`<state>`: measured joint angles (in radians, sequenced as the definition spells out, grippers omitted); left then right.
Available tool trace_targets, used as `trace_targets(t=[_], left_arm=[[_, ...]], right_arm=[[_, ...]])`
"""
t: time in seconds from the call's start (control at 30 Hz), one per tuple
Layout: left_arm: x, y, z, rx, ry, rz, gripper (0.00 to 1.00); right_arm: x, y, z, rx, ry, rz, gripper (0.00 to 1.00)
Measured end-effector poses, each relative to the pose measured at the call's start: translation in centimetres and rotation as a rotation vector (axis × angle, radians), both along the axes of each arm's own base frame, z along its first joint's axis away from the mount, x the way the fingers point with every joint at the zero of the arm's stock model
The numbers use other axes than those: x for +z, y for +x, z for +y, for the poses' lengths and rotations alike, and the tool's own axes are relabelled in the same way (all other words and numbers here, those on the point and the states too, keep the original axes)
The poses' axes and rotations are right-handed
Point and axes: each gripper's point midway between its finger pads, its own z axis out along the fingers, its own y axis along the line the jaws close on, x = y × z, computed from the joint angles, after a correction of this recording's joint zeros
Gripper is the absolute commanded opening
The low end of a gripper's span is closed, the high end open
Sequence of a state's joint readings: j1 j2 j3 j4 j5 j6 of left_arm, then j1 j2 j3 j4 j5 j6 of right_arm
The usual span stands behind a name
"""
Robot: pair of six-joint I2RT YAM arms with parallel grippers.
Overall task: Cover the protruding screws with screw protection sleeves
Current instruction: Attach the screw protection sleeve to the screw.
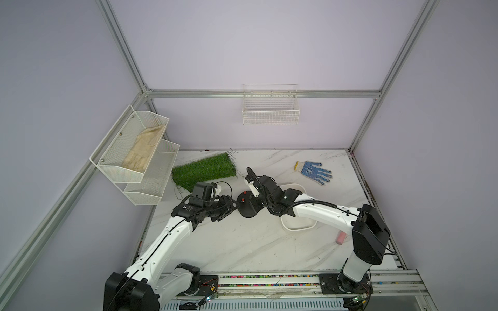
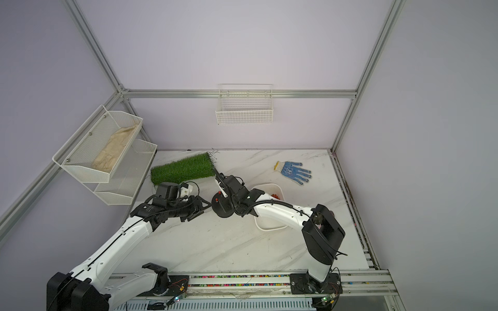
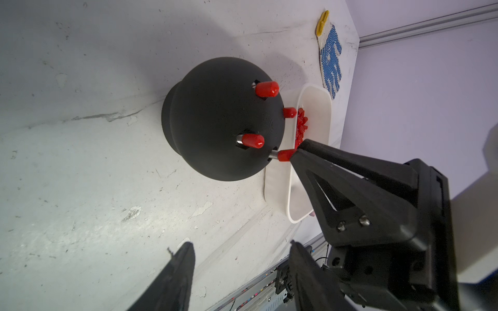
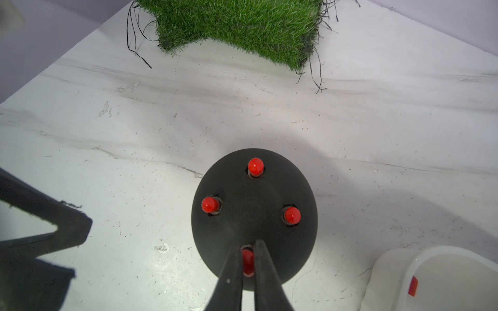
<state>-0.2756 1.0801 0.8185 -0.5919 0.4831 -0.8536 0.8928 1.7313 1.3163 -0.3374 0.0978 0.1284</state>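
Note:
The black dome base (image 1: 245, 212) (image 2: 222, 211) stands mid-table. Its protruding screws each carry a red screw protection sleeve: three stand free (image 4: 256, 166) (image 4: 210, 204) (image 4: 292, 215). The fourth sleeve (image 4: 248, 261) (image 3: 285, 155) is pinched between the fingers of my right gripper (image 4: 248, 243), which comes down from above. Bare silver thread (image 3: 273, 154) shows under that sleeve. My left gripper (image 3: 241, 243) (image 1: 233, 208) is open beside the base's left flank, holding nothing. More red sleeves (image 3: 301, 126) lie in a white bin (image 3: 327, 107) (image 4: 431, 269).
The white bin (image 1: 296, 229) sits right of the base, under my right arm. Green turf (image 1: 204, 169) lies behind the base and a blue dotted glove (image 1: 315, 172) at the back right. A pink cylinder (image 1: 341, 238) lies near the right edge. Mesh shelves (image 1: 134, 172) hang on the left wall.

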Motion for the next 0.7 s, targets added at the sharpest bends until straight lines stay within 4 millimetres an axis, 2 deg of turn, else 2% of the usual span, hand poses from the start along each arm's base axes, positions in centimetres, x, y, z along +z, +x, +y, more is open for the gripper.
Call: trace_targets(t=[0.53,0.7], left_arm=[[0.0,0.0,0.0,0.0,0.0,0.0,0.58],[0.01,0.0,-0.01,0.0,-0.001,0.0,0.57]], right_arm=[[-0.37,-0.48,-0.09,0.009,-0.018,0.014,0.19],[0.42,-0.59,-0.12,0.007,-0.001,0.007,0.17]])
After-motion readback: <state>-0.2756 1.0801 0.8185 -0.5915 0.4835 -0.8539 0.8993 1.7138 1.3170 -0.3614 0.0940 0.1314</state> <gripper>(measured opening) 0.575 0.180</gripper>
